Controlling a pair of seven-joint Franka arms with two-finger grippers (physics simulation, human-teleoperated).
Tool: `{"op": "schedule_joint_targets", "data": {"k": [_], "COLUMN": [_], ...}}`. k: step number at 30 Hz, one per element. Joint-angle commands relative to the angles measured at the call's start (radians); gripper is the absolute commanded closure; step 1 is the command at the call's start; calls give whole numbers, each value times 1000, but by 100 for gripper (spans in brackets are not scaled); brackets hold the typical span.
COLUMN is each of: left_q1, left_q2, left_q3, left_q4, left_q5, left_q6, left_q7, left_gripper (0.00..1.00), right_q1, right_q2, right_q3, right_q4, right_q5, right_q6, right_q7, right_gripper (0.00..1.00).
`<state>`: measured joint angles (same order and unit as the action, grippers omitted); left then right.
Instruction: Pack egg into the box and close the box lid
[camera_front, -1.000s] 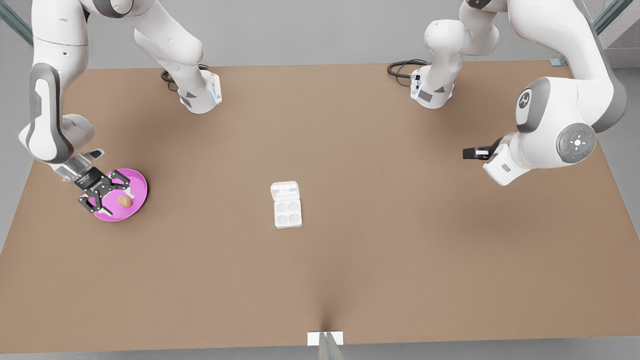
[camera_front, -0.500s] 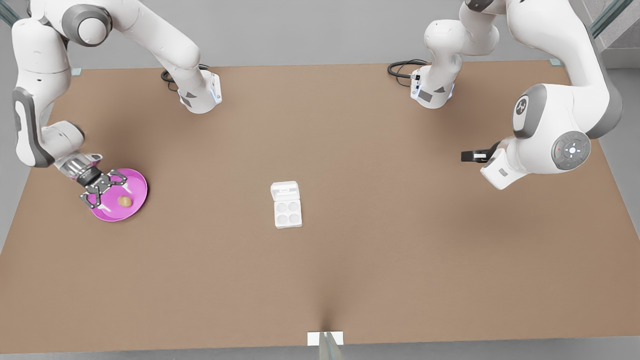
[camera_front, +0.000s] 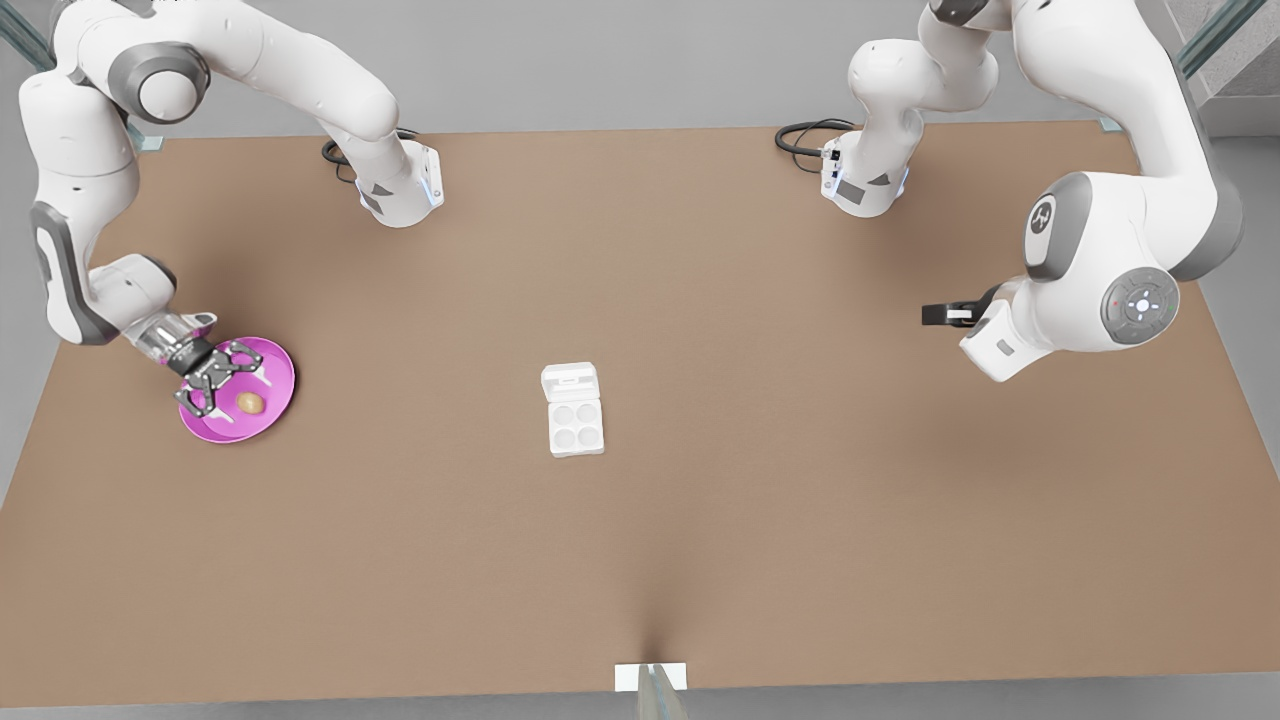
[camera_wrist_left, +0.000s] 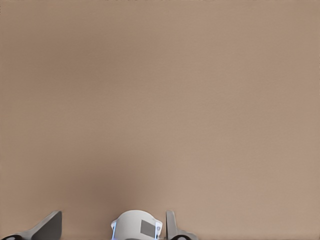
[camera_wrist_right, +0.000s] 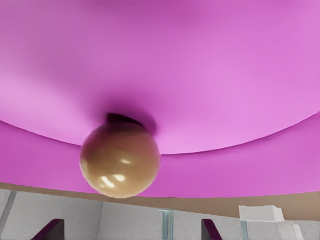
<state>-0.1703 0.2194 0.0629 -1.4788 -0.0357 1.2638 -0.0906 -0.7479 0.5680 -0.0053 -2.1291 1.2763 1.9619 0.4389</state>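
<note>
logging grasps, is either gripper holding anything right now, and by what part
Nothing is held. The right gripper is open over the plate beside the egg; the left gripper waits.

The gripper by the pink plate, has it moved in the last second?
Yes. The right gripper has come in over the plate, nearer the egg, which lies where it was; its fingers are open.

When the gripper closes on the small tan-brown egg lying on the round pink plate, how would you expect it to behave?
The small tan-brown egg looks smooth and glossy, so it may slip between the right gripper's open fingers. Its rounded shape could let it roll across the round pink plate if nudged. Being an egg, it is probably fragile.
</note>
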Motion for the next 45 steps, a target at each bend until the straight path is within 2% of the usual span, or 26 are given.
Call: {"op": "schedule_joint_targets", "data": {"k": [1, 4, 23, 25, 29, 34, 35, 37, 38, 40, 45], "left_q1": [0, 0, 0, 0, 0, 0, 0, 0, 0, 0, 0], "left_q2": [0, 1, 1, 1, 1, 1, 0, 1, 1, 1, 3], "left_q3": [0, 0, 0, 0, 0, 0, 0, 0, 0, 0, 0], "left_q4": [0, -2, 2, 2, 2, 3, 3, 11, 11, 15, 15], "left_q5": [0, 0, 2, 2, 3, 5, 5, 5, 5, 5, 5], "left_q6": [-1, -1, -1, -1, -1, -1, -1, -3, -3, -7, -6], "left_q7": [0, 0, -1, -1, -1, -1, -3, -3, -3, -3, -3], "left_gripper": [0, 0, 0, 0, 0, 0, 0, 0, 0, 0, 0], "right_q1": [-1, -2, 35, 35, 35, 33, 35, 33, 33, 33, 32], "right_q2": [9, 47, 66, 66, 66, 73, 73, 72, 72, 72, 64], "right_q3": [1, 1, 1, 1, 1, 1, 1, 1, 1, 1, 1], "right_q4": [8, 25, 43, 43, 44, 48, 48, 48, 48, 48, 48], "right_q5": [0, 2, -35, -41, -43, -43, -43, -43, -43, -43, -46], "right_q6": [0, 0, 109, 110, 110, 110, 110, 109, 107, 107, 106], "right_q7": [-2, -32, -2, -2, 0, -2, -2, -3, -3, -3, 1], "right_gripper": [0, 0, 0, 7, 14, 16, 18, 51, 57, 64, 68]}}
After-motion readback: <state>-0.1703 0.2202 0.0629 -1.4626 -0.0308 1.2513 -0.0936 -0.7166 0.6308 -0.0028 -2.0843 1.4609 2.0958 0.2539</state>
